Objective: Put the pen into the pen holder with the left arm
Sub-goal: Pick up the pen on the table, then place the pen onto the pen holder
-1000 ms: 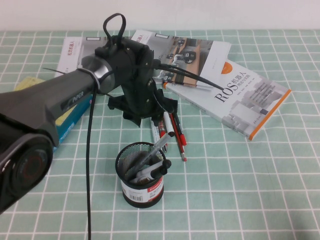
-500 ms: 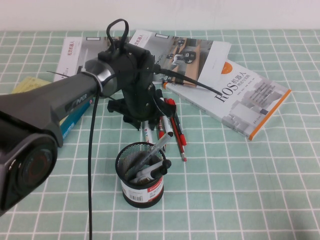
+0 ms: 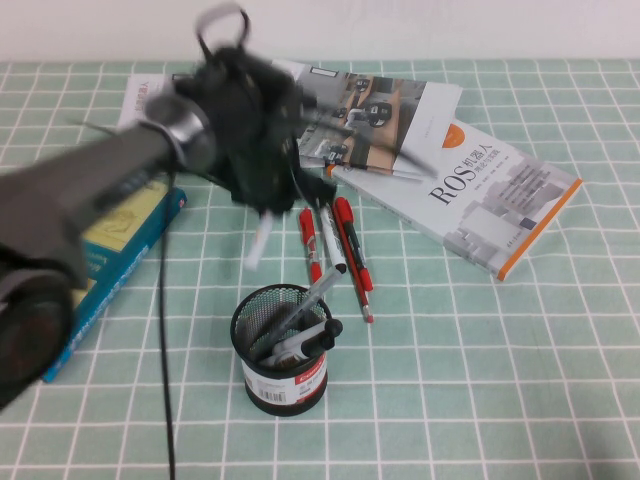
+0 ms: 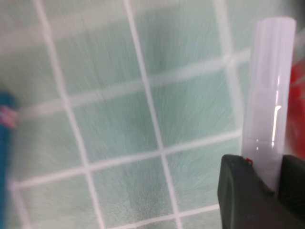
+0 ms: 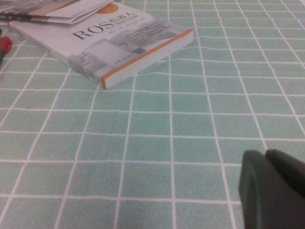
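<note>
1. Left gripper (image 4: 259, 179) is clenched on the pen (image 3: 259, 243); the wrist view shows the white barrel pinched between the 2 dark fingers (image 4: 238, 183). In the high view the pen hangs tilted below the gripper, clear of the tablecloth (image 3: 480, 380).
2. Position: pen and left arm (image 3: 120, 175) sit over the middle of the tablecloth, toward its far-left part. The pen holder (image 3: 283, 350) stands nearer the front edge, apart from the pen.
3. Progress, judged: pick-up done, pen lifted. Left to do: carry it over the holder mouth, bring it upright, release.
4. Right gripper (image 5: 271, 183) is held well above the tablecloth on the right side; its fingers are shut on nothing.
5. Surroundings: 3 or so loose markers (image 3: 335, 245), red and black-capped, lie just behind the holder. The ROS book (image 3: 480, 195) lies toward the far-right corner, an open magazine (image 3: 380, 100) at the far edge, a teal book (image 3: 110, 250) by the left edge.
6. Obstruction, judged: the holder already contains markers (image 3: 305, 320) leaning across its mouth, so the free opening is narrow.
</note>
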Controlling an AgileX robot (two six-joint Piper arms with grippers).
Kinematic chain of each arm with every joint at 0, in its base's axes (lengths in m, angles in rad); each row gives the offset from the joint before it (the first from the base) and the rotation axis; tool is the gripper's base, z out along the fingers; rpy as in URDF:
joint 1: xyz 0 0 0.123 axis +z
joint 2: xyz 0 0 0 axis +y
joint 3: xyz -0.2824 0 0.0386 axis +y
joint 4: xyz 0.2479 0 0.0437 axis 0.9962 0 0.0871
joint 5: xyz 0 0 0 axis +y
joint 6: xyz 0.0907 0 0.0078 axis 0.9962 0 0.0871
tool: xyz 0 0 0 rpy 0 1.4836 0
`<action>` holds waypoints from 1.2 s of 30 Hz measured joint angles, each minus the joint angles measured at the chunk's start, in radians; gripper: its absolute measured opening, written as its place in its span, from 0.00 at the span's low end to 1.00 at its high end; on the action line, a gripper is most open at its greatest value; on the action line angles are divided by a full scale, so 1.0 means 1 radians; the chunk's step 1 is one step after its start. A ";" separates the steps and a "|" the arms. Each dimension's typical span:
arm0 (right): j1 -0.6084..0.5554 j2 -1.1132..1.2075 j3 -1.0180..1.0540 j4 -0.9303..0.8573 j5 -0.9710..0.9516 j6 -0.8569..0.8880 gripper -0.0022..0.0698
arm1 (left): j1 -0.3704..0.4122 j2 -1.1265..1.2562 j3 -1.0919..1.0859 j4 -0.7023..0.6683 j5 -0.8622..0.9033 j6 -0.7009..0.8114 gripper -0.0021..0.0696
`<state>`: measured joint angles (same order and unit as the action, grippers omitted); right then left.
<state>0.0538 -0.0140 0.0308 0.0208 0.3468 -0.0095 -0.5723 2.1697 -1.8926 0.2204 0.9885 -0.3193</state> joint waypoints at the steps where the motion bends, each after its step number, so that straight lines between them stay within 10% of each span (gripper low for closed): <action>1: 0.000 0.000 0.000 0.000 0.000 0.000 0.00 | 0.000 -0.033 0.000 0.003 -0.008 0.003 0.18; 16: 0.000 0.000 0.000 0.000 0.000 0.000 0.00 | 0.000 -0.452 0.215 -0.045 -0.188 0.087 0.18; 36: 0.000 0.000 0.000 0.000 0.000 0.000 0.00 | 0.000 -0.979 1.434 0.076 -1.594 0.047 0.18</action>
<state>0.0538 -0.0140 0.0308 0.0208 0.3468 -0.0095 -0.5723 1.1904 -0.4582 0.2965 -0.6059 -0.2723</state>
